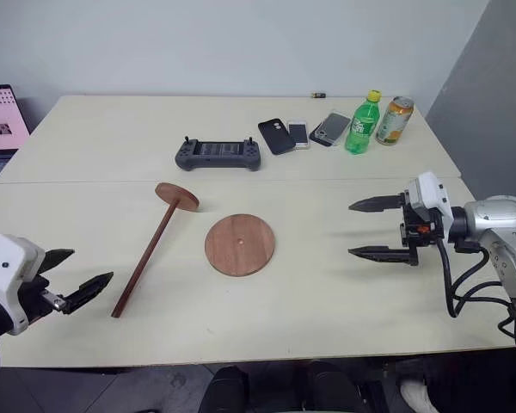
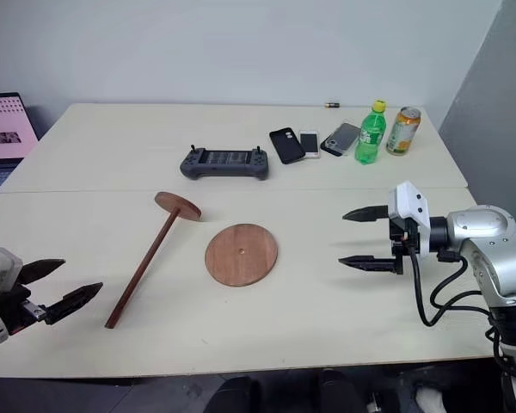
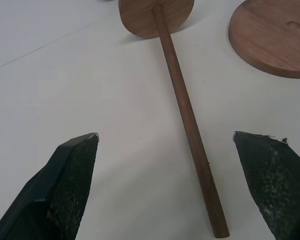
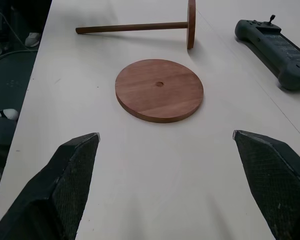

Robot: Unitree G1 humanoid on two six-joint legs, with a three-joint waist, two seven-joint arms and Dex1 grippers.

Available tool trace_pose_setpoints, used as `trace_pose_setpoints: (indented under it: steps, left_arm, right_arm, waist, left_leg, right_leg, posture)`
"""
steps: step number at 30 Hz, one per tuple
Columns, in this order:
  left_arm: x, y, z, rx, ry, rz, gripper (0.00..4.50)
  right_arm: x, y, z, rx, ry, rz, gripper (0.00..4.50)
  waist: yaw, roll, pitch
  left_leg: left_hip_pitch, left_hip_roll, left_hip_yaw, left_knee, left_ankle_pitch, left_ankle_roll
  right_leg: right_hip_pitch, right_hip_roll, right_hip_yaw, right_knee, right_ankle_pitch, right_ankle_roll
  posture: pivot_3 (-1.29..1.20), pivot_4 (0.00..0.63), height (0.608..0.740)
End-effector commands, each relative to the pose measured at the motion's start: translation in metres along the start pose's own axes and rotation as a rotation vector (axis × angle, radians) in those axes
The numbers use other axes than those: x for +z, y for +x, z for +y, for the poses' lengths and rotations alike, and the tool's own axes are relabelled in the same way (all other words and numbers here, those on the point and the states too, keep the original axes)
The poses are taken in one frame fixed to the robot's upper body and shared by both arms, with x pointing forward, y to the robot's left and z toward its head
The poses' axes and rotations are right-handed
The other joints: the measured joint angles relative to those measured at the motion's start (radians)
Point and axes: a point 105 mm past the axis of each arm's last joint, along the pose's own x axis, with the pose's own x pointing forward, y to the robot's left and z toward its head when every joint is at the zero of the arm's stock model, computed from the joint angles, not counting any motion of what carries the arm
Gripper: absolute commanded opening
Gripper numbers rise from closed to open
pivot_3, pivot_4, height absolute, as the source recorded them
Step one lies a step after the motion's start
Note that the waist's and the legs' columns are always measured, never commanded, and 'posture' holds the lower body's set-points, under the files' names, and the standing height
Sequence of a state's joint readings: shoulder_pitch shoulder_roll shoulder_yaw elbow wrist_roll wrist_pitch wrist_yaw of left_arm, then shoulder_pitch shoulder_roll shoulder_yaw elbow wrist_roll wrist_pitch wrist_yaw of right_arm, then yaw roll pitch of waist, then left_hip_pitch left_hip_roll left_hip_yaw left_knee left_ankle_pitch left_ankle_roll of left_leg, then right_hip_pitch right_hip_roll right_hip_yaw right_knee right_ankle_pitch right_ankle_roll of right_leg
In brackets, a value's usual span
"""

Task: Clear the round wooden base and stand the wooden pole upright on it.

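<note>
Wooden pole [image 3: 186,120] lying flat on pale table [image 3: 90,90], between wide-apart jaws, round wooden base [image 3: 270,37] beside it

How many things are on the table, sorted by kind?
Wooden pieces: 2 (the round wooden base, the wooden pole)
Game controllers: 1 (grey game controller)
Phones: 3 (black phone, white phone, grey phone)
Drinks: 2 (green bottle, can)
Small dark item at the far edge: 1, too small to name
Total: 9
</note>
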State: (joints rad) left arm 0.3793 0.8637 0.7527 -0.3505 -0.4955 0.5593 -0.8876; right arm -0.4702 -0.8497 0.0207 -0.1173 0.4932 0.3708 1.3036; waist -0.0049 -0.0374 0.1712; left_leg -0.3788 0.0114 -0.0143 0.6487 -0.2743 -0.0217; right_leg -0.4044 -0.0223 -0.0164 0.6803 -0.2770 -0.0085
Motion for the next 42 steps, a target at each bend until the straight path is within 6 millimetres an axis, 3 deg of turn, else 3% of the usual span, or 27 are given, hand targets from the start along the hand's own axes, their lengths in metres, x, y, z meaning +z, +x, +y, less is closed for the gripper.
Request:
trace_pose_setpoints:
  steps: [1,19,31,37,42]
  left_arm:
    - [0.011,-0.007,0.008,0.033,0.049,-0.014,4.5]
    - [0.016,-0.004,0.017,0.019,0.066,-0.01,4.5]
    - [0.02,0.01,0.022,0.002,0.07,-0.023,4.5]
    - [0.021,0.031,0.027,-0.035,0.026,0.026,4.5]
    - [0.034,0.059,0.03,-0.071,-0.051,0.067,4.5]
  right_arm:
    - [0.015,0.0,0.0,0.009,-0.052,-0.023,4.49]
    - [0.019,0.003,0.006,0.025,-0.025,-0.055,4.49]
    - [0.019,0.018,0.01,-0.029,0.002,-0.084,4.49]
    - [0.033,0.031,0.02,0.001,0.008,-0.158,4.49]
    - [0.044,0.048,0.034,0.073,0.044,-0.211,4.49]
  waist:
    - [0.0,0.0,0.0]
    - [0.0,0.0,0.0]
    - [0.0,0.0,0.0]
    - [0.001,0.0,0.0]
    - [0.001,-0.001,0.0]
  left_leg:
    - [0.0,0.0,0.0,0.0,0.0,0.0]
    - [0.0,0.0,0.0,0.0,0.0,0.0]
    - [0.0,0.0,0.0,0.0,0.0,0.0]
    - [0.0,0.0,0.0,0.0,0.0,0.0]
    - [-0.001,0.0,0.0,0.0,0.0,0.0]
  right_leg:
    - [0.0,0.0,0.0,0.0,0.0,0.0]
    - [0.0,0.0,0.0,0.0,0.0,0.0]
    - [0.0,0.0,0.0,0.0,0.0,0.0]
    - [0.0,0.0,-0.001,0.0,0.0,0.0]
    - [-0.001,0.0,-0.001,0.0,0.0,0.0]
  posture:
    - [0.0,0.15,0.74]
    - [0.0,0.15,0.74]
    - [0.0,0.15,0.74]
    - [0.0,0.15,0.74]
    - [0.0,0.15,0.74]
